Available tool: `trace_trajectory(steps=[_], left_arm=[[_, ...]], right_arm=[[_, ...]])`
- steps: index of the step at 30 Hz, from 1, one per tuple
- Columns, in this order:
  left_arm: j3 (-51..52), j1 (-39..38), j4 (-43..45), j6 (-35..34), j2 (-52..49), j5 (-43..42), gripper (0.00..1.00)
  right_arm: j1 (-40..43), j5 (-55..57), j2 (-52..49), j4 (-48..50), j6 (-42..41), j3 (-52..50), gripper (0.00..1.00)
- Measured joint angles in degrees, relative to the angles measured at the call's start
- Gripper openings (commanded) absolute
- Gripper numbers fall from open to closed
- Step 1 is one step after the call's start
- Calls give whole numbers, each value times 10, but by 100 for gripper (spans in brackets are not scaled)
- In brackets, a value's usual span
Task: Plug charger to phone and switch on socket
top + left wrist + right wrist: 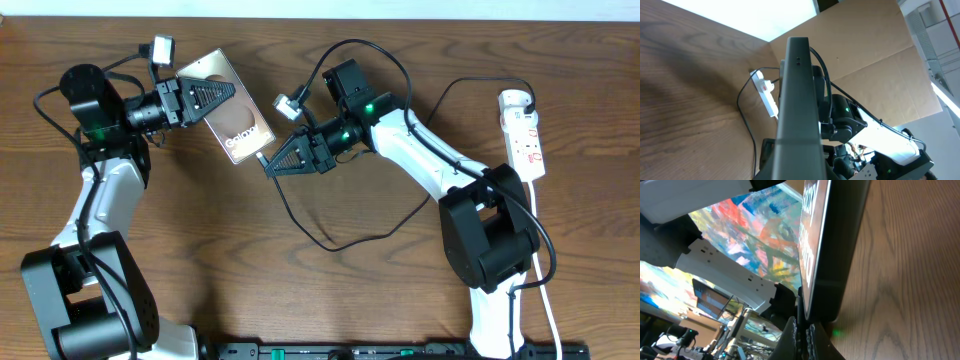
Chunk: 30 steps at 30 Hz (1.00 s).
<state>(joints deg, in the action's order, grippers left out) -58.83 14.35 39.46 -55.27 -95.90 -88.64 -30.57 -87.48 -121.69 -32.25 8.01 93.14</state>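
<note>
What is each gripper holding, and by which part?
Left gripper: the phone, jaws clamped on the end away from the plug. Right gripper: the charger, jaws pinched just behind its plug tip.

Table (250, 290): brown wood with plain grain, smooth, and it carried a dull satin sheen. Phone (240, 125): bronze-tan face, glossy enough that it mirrored the room in the right wrist view, with a dark smooth edge; charger (330, 247): thin black cable that looked matt and rubbery. Socket (524, 135): smooth white plastic with red marks; the right arm's casing (420, 150) was glossy white plastic, and the wall (875, 45) was plain matt cardboard.
</note>
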Motion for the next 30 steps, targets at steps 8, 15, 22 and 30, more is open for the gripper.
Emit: trace_trajectory(steps=[8, 15, 22, 30], left_arm=[[0, -11, 0, 1, 0, 0, 7], [0, -13, 0, 2, 0, 0, 7], [0, -13, 0, 10, 0, 0, 7], [0, -9, 2, 33, 0, 12, 8]], right_arm=[[0, -1, 0, 0, 0, 0, 1], [0, -2, 0, 0, 0, 0, 1], [0, -2, 0, 14, -9, 0, 1], [0, -3, -5, 122, -94, -9, 1]])
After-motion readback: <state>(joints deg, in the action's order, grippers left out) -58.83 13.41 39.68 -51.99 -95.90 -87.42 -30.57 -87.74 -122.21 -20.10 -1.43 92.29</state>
